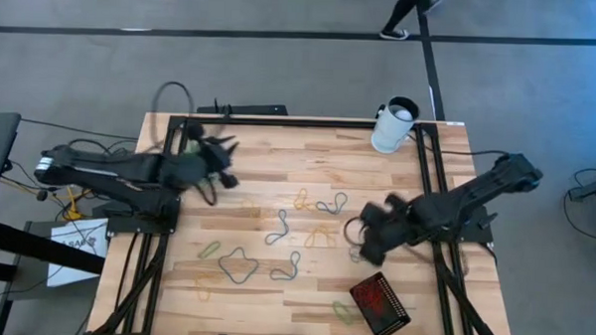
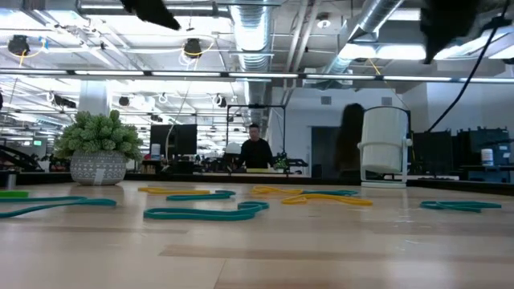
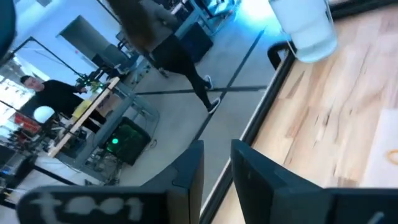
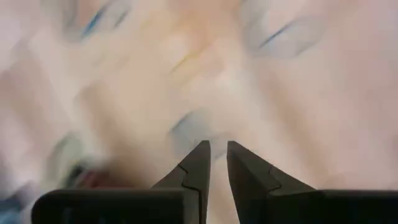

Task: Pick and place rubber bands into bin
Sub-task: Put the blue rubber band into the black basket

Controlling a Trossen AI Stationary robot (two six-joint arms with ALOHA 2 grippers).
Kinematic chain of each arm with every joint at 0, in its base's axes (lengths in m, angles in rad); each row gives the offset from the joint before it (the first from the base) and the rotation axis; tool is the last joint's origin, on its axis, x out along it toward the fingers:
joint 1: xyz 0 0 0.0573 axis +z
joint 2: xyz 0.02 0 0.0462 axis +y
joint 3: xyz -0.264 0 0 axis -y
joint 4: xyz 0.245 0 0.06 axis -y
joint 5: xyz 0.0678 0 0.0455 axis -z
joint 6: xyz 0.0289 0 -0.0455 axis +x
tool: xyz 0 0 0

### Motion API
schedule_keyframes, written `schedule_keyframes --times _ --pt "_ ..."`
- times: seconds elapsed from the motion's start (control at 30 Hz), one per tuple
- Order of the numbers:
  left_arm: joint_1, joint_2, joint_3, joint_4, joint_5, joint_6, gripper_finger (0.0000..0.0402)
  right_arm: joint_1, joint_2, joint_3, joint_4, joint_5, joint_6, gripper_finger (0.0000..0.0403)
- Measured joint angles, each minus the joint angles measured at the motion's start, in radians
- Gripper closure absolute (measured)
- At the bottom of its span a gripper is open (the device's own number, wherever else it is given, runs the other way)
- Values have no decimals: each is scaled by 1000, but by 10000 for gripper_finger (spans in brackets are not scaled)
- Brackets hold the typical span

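My right gripper [image 1: 367, 240], fingers nearly closed with no band visibly held, hovers just beyond the small black ribbed bin [image 1: 380, 304]; next I must reach the thin coloured rubber bands [image 1: 276, 229]. My left gripper [image 1: 222, 157] waits far off, fingers slightly apart, empty.

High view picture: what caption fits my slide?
Two robot arms above a wooden table strewn with rubber bands, bin nearby.

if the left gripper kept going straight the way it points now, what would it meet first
Probably nothing on the table: the left gripper points out past the table's far edge toward open floor, with the white cup off to one side. Depth is unclear.
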Motion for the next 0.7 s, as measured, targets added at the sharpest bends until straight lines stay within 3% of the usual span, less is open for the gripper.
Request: schedule_keyframes --times 0.07,0.13,0.23,0.33,0.53,0.7 --pt "1 -86 2 -94 28 -58 329 1 -49 -22 -28 165 24 353" --pt "2 -160 -7 -186 90 -151 329 -4 -86 -51 -1 230 18 353" --pt "1 -263 -46 -298 244 -276 329 -22 -109 -109 67 193 -7 353" --pt "1 -334 -114 -297 349 -370 329 -41 -103 -165 102 128 -8 353" --pt "1 -401 -231 -270 310 -416 329 -95 -16 -243 171 122 -11 351" --pt "1 -400 -243 -247 295 -398 329 -169 109 -254 194 105 -57 351"
